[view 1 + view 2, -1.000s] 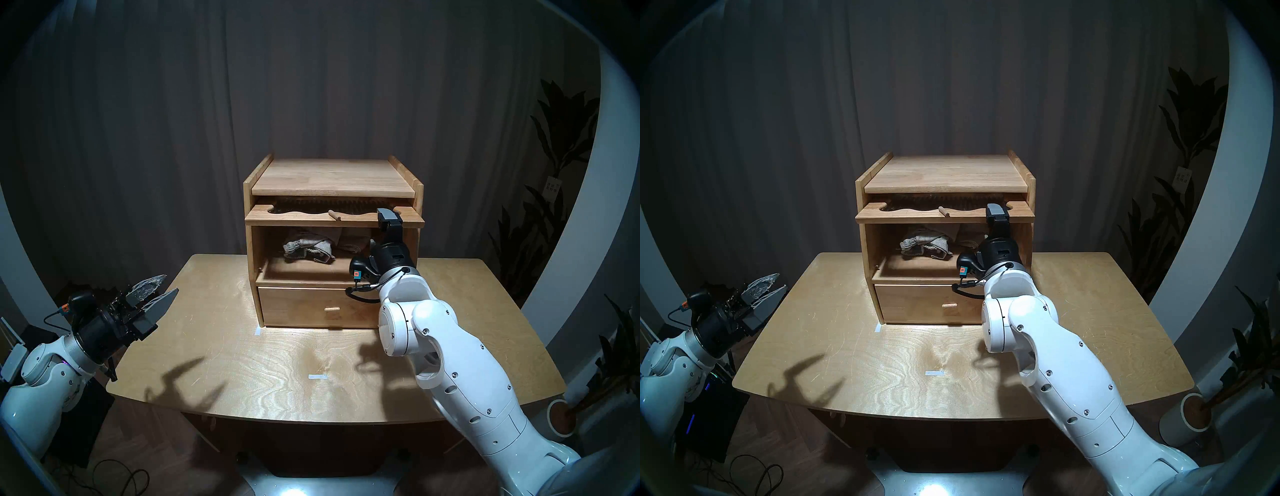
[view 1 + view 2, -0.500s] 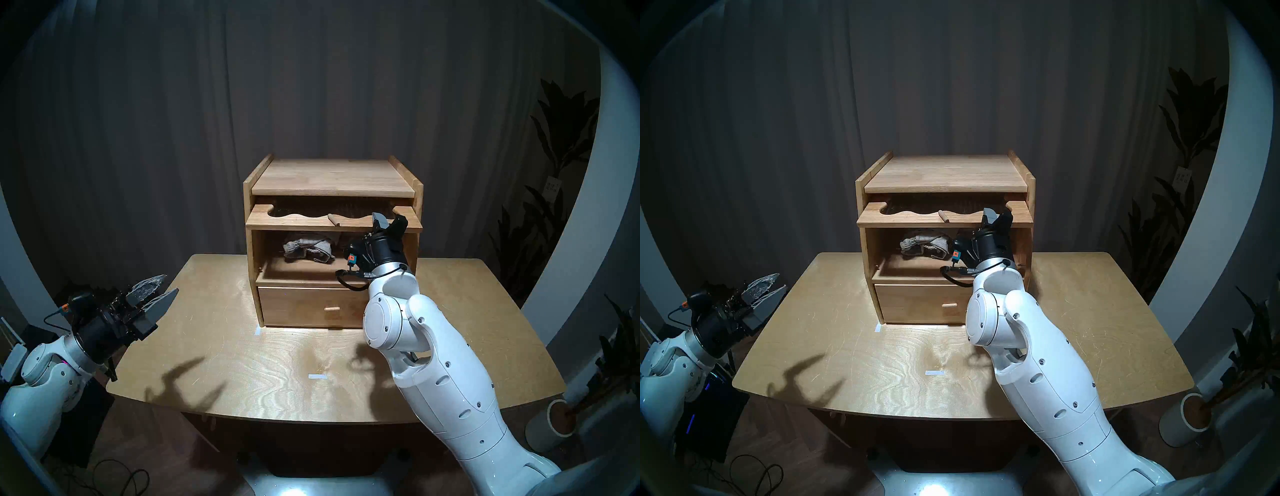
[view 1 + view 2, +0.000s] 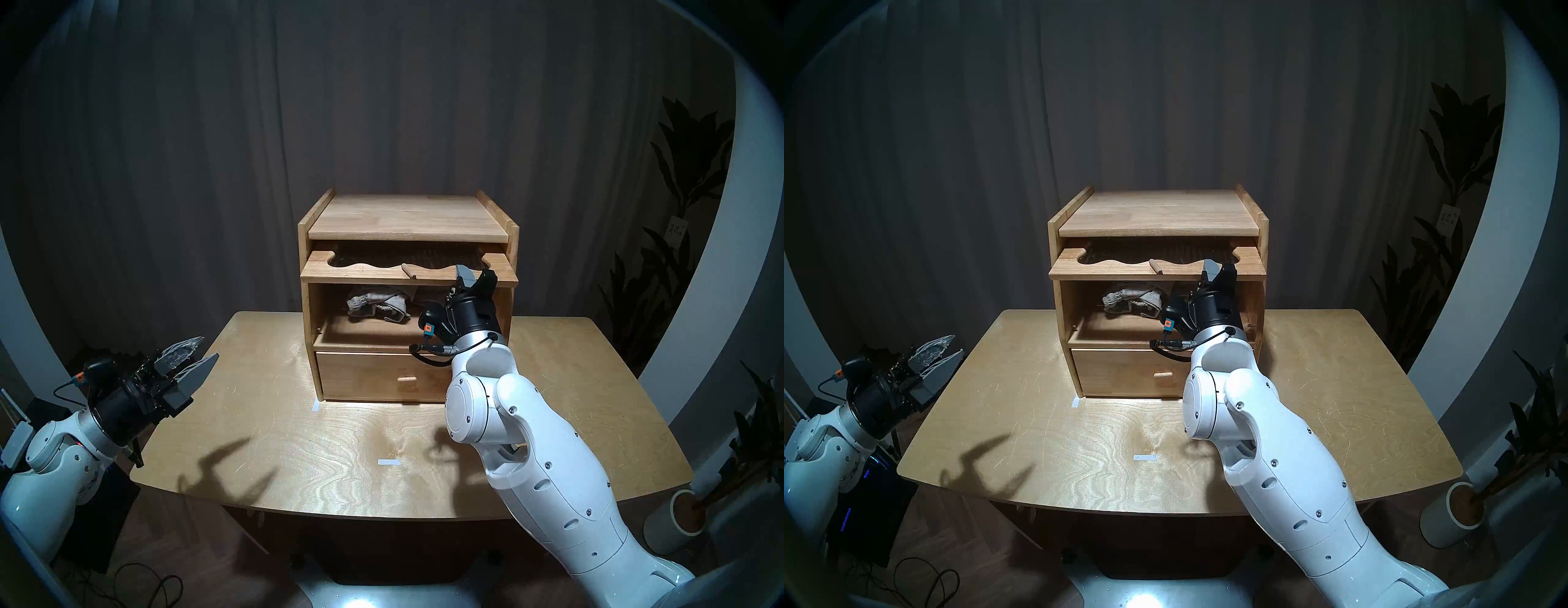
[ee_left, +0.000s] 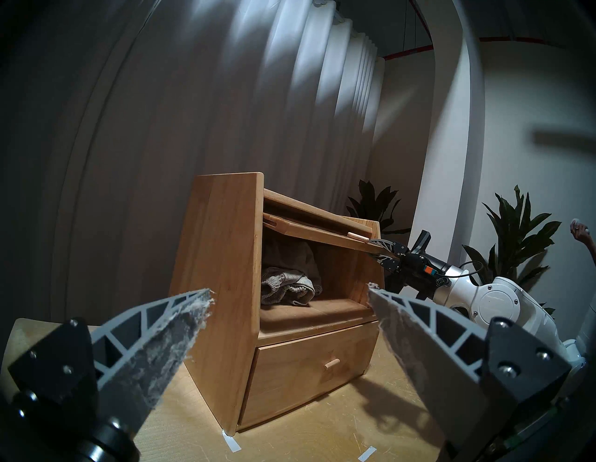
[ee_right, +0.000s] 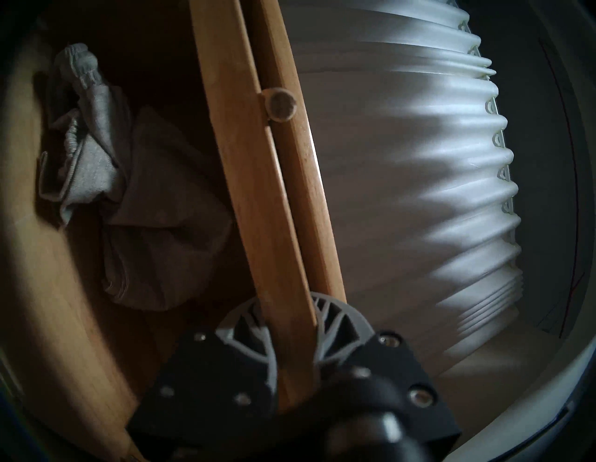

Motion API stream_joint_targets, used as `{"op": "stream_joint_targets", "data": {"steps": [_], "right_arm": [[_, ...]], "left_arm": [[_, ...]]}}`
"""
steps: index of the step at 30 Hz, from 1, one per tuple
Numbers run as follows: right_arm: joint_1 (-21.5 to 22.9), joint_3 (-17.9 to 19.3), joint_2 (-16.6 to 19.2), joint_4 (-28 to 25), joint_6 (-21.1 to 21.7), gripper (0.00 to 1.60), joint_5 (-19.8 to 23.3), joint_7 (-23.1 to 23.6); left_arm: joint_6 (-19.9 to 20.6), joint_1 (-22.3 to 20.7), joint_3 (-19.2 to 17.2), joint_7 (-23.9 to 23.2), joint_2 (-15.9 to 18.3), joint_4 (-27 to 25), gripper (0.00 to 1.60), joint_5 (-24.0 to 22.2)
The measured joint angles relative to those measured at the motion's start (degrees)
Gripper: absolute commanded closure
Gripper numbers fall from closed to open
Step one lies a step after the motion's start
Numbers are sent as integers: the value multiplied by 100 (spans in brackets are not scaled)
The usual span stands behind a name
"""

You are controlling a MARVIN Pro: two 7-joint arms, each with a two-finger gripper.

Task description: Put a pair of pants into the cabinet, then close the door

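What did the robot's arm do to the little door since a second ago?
The right gripper, clamped on the door, turned at the wrist and swung a bit left and down. The door's front edge tipped slightly lower, starting to close. The pants inside the cabinet, the drawer and the open left gripper stayed put.

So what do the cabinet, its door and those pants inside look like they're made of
The cabinet: light wood with visible grain and joined strips, smooth satin finish, probably solid.
The door: the same wood framing a wavy-edged window of dark ribbed material, likely glass; peg handle is wood.
The pair of pants: soft grey-beige knit, judging by ribbed cuffs and slumped folds.
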Motion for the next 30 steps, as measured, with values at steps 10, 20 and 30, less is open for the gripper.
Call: {"op": "stream_joint_targets", "data": {"steps": [10, 20, 30], "right_arm": [[-257, 148, 514, -439, 29, 160, -323, 437], [-339, 86, 697, -617, -55, 160, -366, 549], [-195, -338, 670, -643, -63, 160, -555, 655]], "left_arm": [[0, 0, 0, 0, 0, 1, 0, 0], [0, 0, 0, 0, 0, 1, 0, 0], [0, 0, 0, 0, 0, 1, 0, 0]]}}
